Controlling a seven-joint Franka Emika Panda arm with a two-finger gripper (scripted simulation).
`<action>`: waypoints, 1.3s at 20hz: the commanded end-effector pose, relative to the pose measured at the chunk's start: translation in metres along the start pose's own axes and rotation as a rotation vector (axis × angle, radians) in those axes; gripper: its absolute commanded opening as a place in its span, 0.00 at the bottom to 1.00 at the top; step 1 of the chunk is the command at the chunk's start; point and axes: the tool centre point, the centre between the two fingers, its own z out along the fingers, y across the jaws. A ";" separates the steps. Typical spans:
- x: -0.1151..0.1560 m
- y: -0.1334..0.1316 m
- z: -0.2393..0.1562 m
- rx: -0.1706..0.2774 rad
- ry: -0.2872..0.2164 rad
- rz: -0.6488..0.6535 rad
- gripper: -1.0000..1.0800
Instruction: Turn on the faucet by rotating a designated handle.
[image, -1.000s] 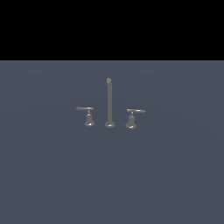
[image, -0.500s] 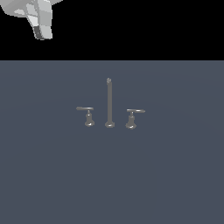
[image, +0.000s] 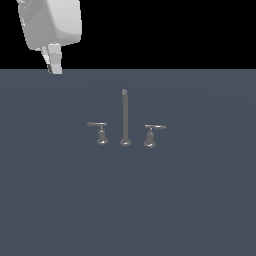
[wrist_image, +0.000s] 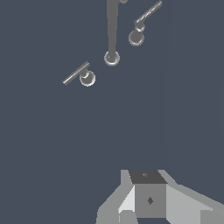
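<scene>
The faucet (image: 125, 120) is a small grey set on the flat grey-blue surface: a tall thin spout post with a lever on each side. The handle (image: 99, 129) is the lever on the exterior view's left, its thin arm pointing left. The chunkier twin (image: 152, 133) points right. My gripper (image: 54, 69) hangs high above and well to the left of the handle, touching nothing, fingers together. In the wrist view the handle (wrist_image: 81, 74) lies nearest, with the spout post (wrist_image: 112, 30) and the twin (wrist_image: 142, 26) beyond; my gripper (wrist_image: 148, 194) shows at the frame's edge.
The plain grey-blue surface (image: 190, 200) spreads all around the faucet. A black background lies beyond its far edge.
The gripper was out of sight one second ago. It has entered from the exterior view's upper left and come lower and a little rightward. The faucet has not moved.
</scene>
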 end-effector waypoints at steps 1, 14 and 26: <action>0.004 -0.011 0.011 0.002 -0.001 0.047 0.00; 0.034 -0.061 0.065 0.006 -0.002 0.279 0.00; 0.079 -0.104 0.123 0.004 0.002 0.528 0.00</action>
